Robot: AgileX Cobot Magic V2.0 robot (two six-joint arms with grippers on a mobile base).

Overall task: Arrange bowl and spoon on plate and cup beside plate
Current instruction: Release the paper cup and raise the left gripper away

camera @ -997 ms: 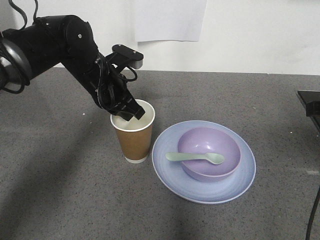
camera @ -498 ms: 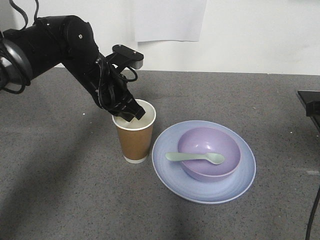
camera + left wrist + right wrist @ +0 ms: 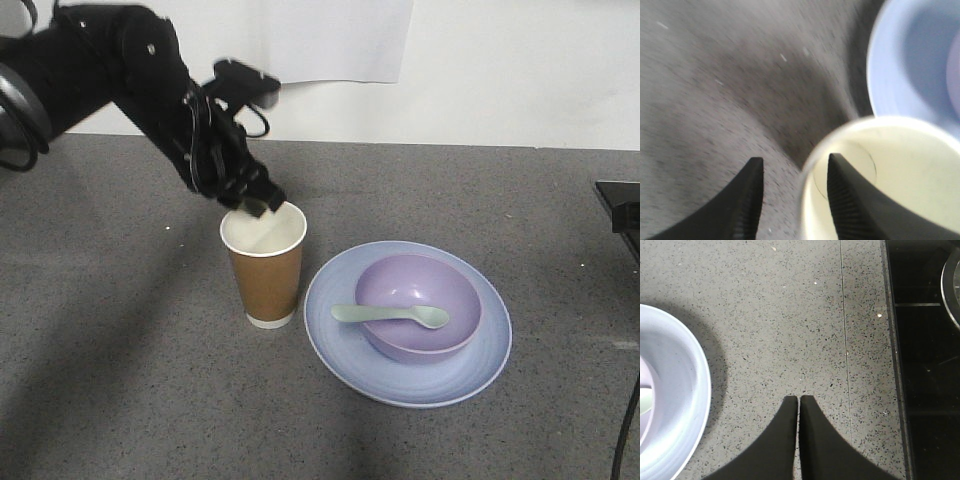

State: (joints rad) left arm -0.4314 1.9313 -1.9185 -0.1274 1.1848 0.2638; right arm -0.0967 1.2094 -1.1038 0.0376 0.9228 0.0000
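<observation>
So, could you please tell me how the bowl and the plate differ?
The bowl is lavender-purple and deep; the plate is pale blue and shallow. The bowl is narrower and sits on the wider plate. The spoon lies across the bowl, not on the plate's own surface. Both are round and plain.

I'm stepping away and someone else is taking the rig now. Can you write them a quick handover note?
Left tool: open, straddling the cup rim, one finger inside, gripping nothing.
Right tool: shut, empty, over bare table right of the plate.
Bowl sits on the plate, spoon across the bowl, cup upright just left of the plate.
Arrangement looks done.
Left: withdraw the left arm without tipping the cup.
</observation>
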